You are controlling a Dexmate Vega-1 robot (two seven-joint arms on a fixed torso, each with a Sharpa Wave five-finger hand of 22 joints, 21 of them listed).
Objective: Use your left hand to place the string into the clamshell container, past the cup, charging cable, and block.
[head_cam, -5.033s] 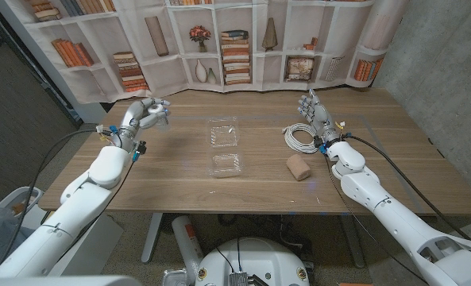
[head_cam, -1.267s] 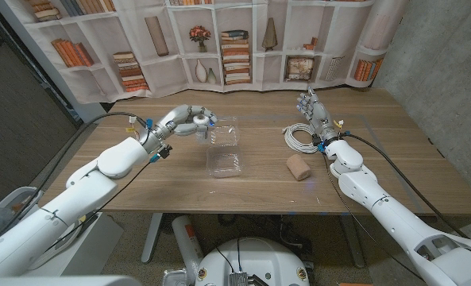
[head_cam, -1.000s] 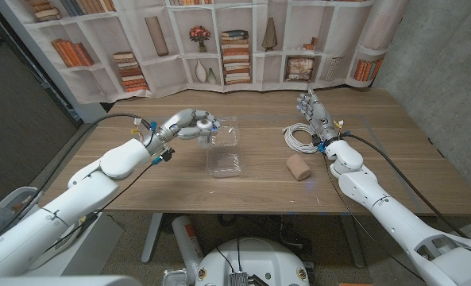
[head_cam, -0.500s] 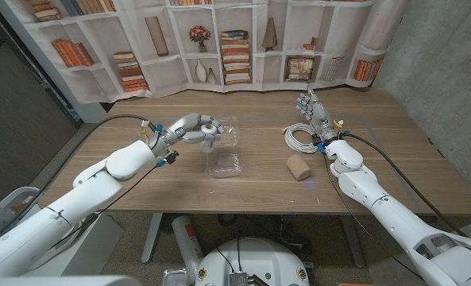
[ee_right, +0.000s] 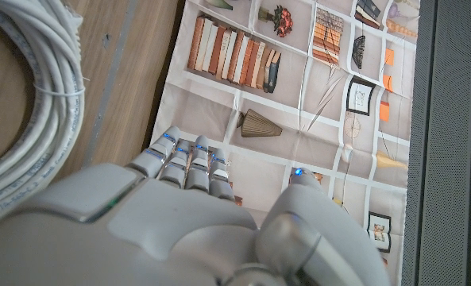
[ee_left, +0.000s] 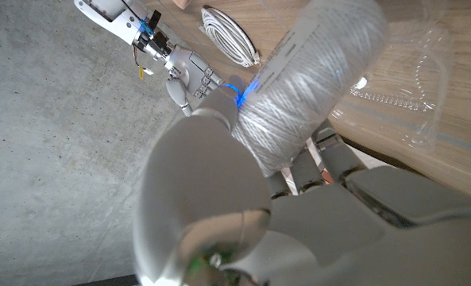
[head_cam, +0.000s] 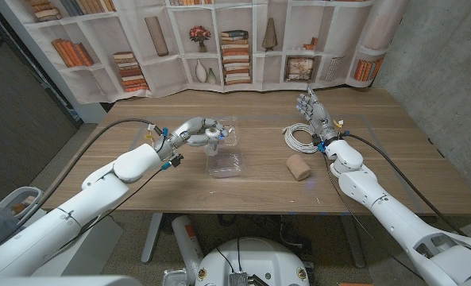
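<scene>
the left hand (head_cam: 197, 132) grips the string (ee_left: 310, 83), a spool of pale twine wound on a tube, with its fingers (ee_left: 330, 163) wrapped under it. in the head view the hand is at the left edge of the clamshell container (head_cam: 224, 145), which lies open in the middle of the table (head_cam: 251, 187), and the spool sits just over the far half, the one nearer the bookshelf backdrop (head_cam: 219, 40). whether the spool touches the plastic i cannot tell.

the step in hand looks like the final lowering and release. to do it well, the hand should bring the spool fully inside one tray, not over the hinge or the rim, and get it low before the fingers part, since a round spool is likely to roll and the thin clear shell is likely to slide or tip if pushed from the side. letting go gently and lifting straight up seems the safer way out.

further right, the charging cable (head_cam: 300, 137), a white coil, lies beside the right hand (head_cam: 312, 110), which is held above the table grasping nothing, its fingers loosely extended. the block (head_cam: 299, 167), tan and rounded, sits nearer than the cable. i see no cup.

the spool's tube carries a printed label in the left wrist view, but the text is too blurred to read. no other brand or writing is legible.
</scene>
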